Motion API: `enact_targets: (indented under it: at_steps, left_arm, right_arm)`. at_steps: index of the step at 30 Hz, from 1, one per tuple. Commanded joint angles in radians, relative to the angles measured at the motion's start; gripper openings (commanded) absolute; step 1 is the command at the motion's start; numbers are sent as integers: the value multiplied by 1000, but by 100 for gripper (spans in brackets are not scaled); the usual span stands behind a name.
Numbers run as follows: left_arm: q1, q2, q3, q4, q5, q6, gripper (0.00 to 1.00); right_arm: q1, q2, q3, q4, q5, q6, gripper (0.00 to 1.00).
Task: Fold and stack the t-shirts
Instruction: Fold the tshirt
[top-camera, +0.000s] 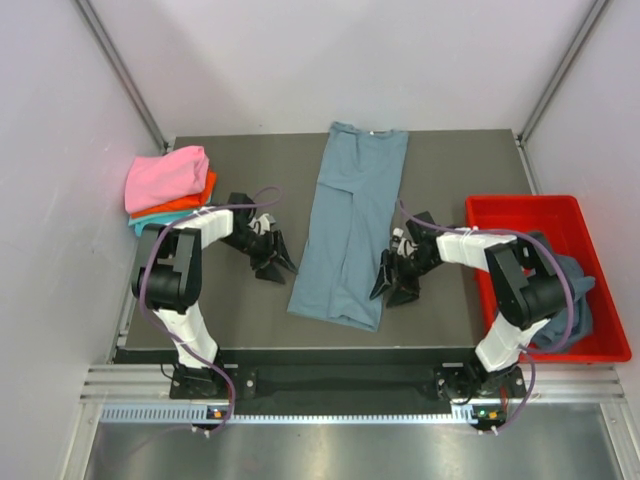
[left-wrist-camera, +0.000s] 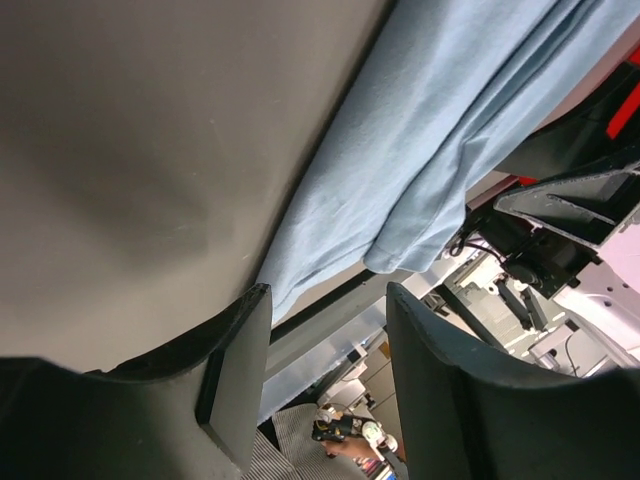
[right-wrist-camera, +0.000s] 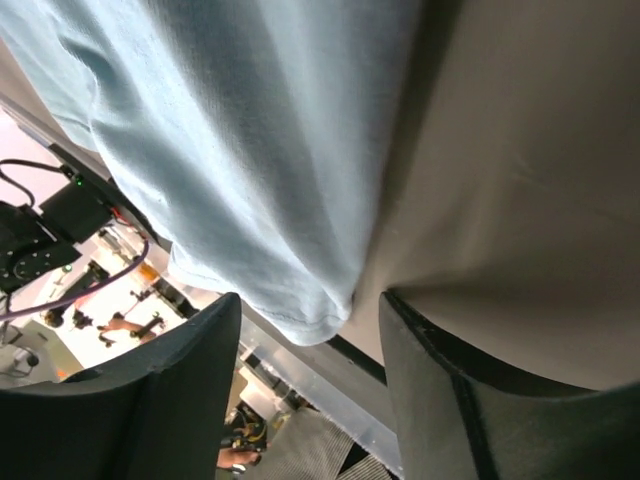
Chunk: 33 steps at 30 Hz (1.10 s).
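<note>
Low, left arm (top-camera: 195, 232) and right arm (top-camera: 470, 243) flank the slate t-shirt (top-camera: 348, 225) — jaws parted, empty.

Top view bright, even, light from above; only soft short shadows beside arms on dark table (top-camera: 240, 165). Pale walls slightly washed out. Wrist views: own fingers (left-wrist-camera: 235, 385) dark, blurred; background past table edge overexposed. Weave of t-shirt (right-wrist-camera: 250, 150) fairly sharp in right wrist view.

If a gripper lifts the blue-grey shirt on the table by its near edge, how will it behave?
Probably floppy: the blue-grey shirt lies flat with soft folds, so it should sag. Likely light: the cloth looks thin at its hem.
</note>
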Motion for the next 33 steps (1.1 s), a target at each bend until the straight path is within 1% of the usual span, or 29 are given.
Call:
enact_targets:
  at_steps: [1,5,8,12,17,18,19,21,22,23,24,25,27,28,29,32,33]
  left_arm:
    - [-9,-45,-22,18,-22,-1,54]
    - [-19,-33,-53,29,-32,-1,52]
    - [-42,-24,-68,30,-42,3,49]
    - [-90,-9,-71,41,-71,7,48]
    - [-151,19,-67,69,-88,-13,45]
    - [-173,22,-67,69,-101,-11,41]
    - [-182,28,-67,72,-103,-14,39]
    - [-199,30,-68,73,-101,-23,35]
    - [-202,31,-68,73,-103,-25,28]
    - [-203,30,-70,75,-103,-28,27]
    - [-205,27,-71,78,-106,-28,24]
    - [-207,25,-73,76,-104,-28,17]
    - [-211,21,-75,78,-104,-28,11]
    - [-214,16,-73,78,-100,-25,5]
    - [-225,13,-73,73,-100,-24,1]
    - [-254,-2,-78,69,-89,-22,0]
    - [-283,-5,-81,69,-85,-22,0]
  right_arm:
    - [52,34,20,48,30,34,57]
    - [90,38,18,58,35,55,51]
    - [90,28,12,49,53,51,49]
    - [90,5,-9,29,99,39,43]
    - [92,-14,-37,18,139,19,39]
    - [92,-11,-37,17,139,16,38]
    - [92,-6,-33,18,140,10,34]
    - [92,8,-8,18,150,-9,29]
    - [92,17,1,18,153,-18,21]
    - [92,21,19,17,160,-23,17]
    - [92,24,27,15,165,-26,15]
    - [92,28,33,15,168,-30,9]
    - [92,28,35,11,168,-35,0]
    - [92,23,33,8,170,-40,0]
    - [90,17,29,5,168,-44,0]
    - [80,-14,15,-14,192,-61,0]
    - [75,-23,10,-27,199,-67,0]
